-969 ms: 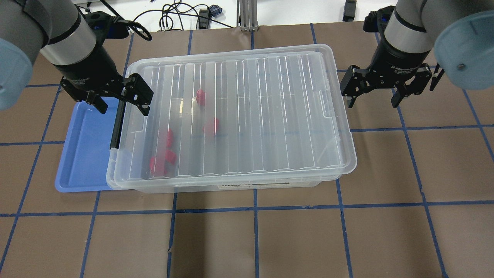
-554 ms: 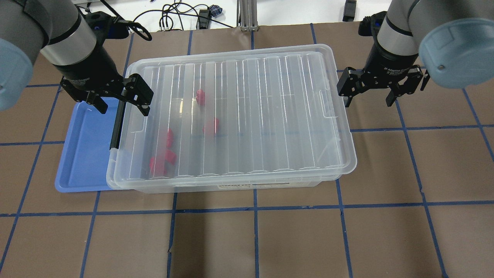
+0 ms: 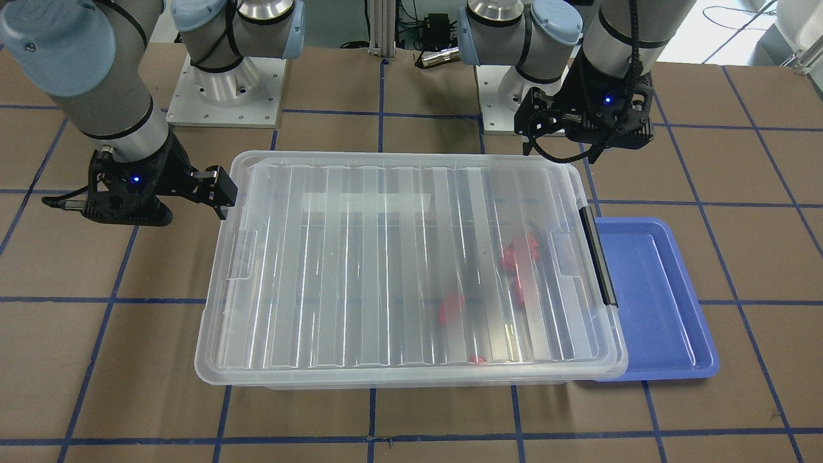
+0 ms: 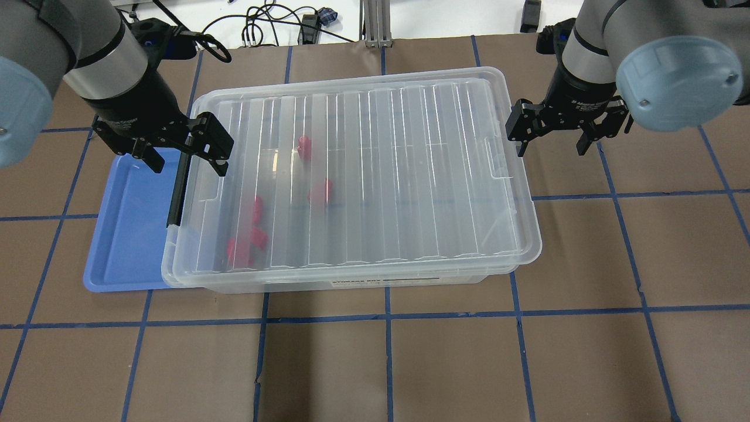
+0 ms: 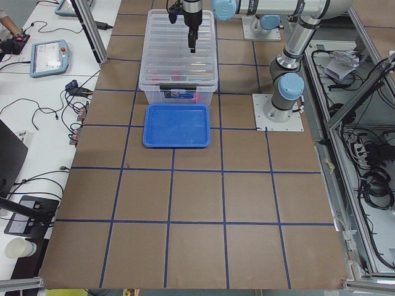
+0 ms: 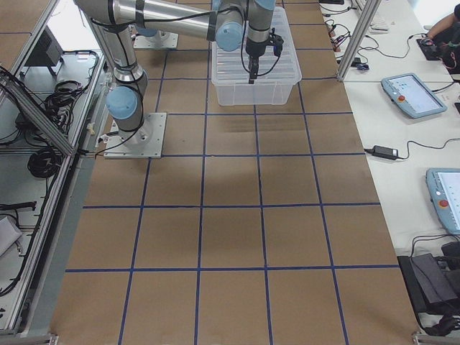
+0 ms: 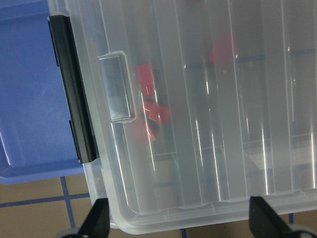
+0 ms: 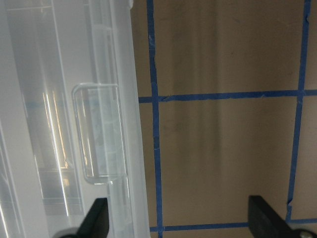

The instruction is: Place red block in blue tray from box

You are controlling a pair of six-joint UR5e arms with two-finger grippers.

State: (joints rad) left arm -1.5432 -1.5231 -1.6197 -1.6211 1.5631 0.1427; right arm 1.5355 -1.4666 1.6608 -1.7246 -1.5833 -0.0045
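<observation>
Both your left hand point(image 4: 187, 166) and right hand point(image 4: 551, 151) hang wide open, empty; if the black latch point(image 4: 177, 193) holds, prying the lid point(image 4: 410, 146) could drag the box point(image 4: 530, 237), red block point(image 4: 321, 191) inside, over the blue tray point(image 4: 126, 234).

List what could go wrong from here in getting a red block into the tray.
1. The lid is on and its black latch looks closed; a pull by the open left gripper may drag the whole box.
2. The tray lies right by that end, so a shifting box could shove it.
3. The red blocks lie bunched together; a grab may catch two.
</observation>
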